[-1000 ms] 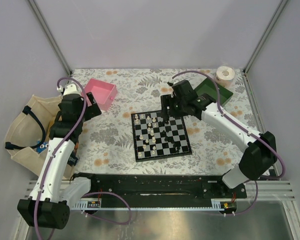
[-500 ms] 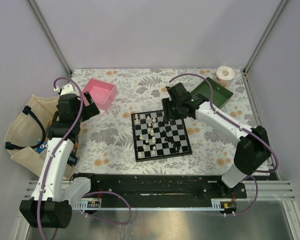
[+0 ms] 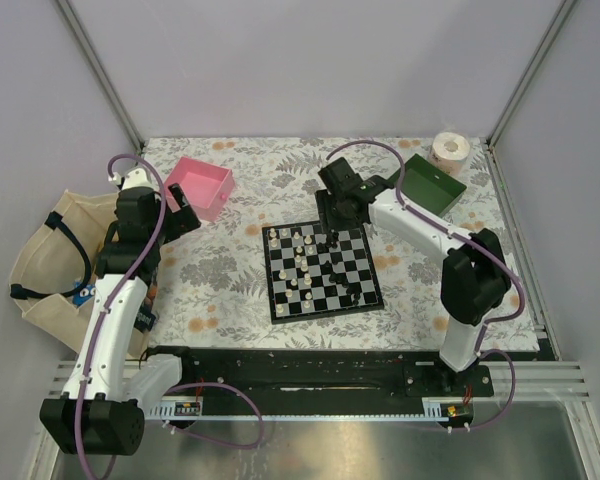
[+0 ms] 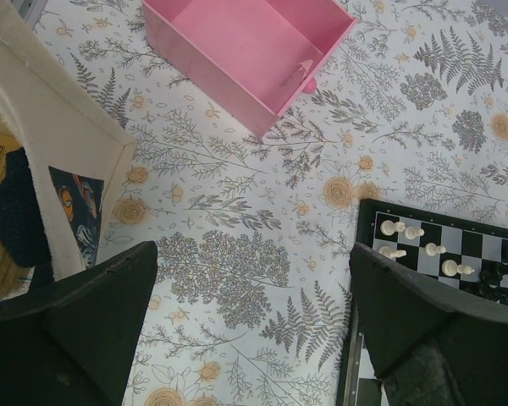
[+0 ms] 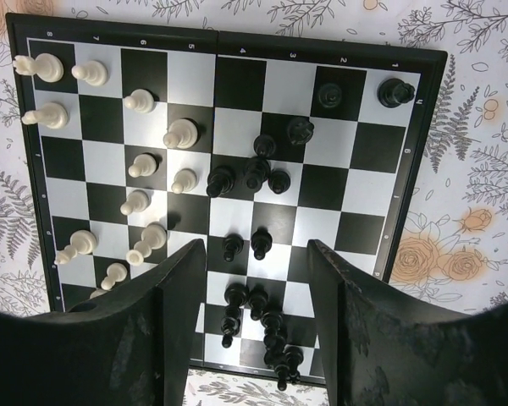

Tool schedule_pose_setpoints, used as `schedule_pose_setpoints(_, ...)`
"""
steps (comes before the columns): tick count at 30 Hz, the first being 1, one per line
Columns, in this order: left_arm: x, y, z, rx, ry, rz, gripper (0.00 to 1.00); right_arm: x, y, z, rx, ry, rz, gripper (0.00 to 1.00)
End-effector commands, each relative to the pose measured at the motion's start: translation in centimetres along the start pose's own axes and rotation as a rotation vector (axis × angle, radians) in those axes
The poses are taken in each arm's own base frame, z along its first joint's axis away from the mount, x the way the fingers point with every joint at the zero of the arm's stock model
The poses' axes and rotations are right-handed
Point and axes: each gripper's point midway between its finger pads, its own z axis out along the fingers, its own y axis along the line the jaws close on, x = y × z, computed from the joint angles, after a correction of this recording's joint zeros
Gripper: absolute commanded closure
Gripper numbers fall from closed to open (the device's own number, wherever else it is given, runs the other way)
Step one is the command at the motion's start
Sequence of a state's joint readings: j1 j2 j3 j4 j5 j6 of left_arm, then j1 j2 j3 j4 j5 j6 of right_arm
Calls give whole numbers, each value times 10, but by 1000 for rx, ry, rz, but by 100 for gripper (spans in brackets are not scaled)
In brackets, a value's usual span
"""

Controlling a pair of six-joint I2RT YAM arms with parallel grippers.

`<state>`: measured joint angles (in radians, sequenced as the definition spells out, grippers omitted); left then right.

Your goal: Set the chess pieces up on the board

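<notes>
The board (image 3: 325, 270) lies mid-table, seen from straight above in the right wrist view (image 5: 237, 85). Cream-white chess pieces (image 5: 180, 133) stand scattered on its left half. Black chess pieces (image 5: 256, 169) cluster in the middle, and several more lie in a heap (image 5: 267, 326) by the near edge. My right gripper (image 5: 256, 254) (image 3: 330, 215) hovers open above the board's far edge, holding nothing. My left gripper (image 4: 254, 254) (image 3: 180, 215) hangs open over bare tablecloth, left of the board (image 4: 470, 245).
A pink tray (image 3: 202, 185) (image 4: 245, 51) stands at the back left. At the back right are a green tray (image 3: 430, 185) and a tape roll (image 3: 448, 150). A cloth bag (image 3: 50, 260) (image 4: 42, 169) lies off the table's left side.
My right arm has swung left along the board's far edge, and its jaws have narrowed somewhat. The left arm has barely shifted.
</notes>
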<state>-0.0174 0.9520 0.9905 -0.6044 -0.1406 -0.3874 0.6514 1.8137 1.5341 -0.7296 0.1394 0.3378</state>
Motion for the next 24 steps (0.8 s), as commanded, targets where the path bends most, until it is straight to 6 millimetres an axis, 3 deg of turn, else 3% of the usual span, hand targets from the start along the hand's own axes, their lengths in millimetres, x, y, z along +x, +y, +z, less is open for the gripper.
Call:
schedule_pose_setpoints(1, -8, -5, 0, 27, -21, -17, 1, -16, 4, 1, -18, -23, 51, 41)
schedule_pose_setpoints(9, -6, -5, 2, 32, -10, -23, 1, -13, -6, 26, -15, 7, 145, 46)
schedule_pose_setpoints(24, -4, -9, 3, 51, 5, -27, 1, -28, -14, 58, 41, -14, 238, 50)
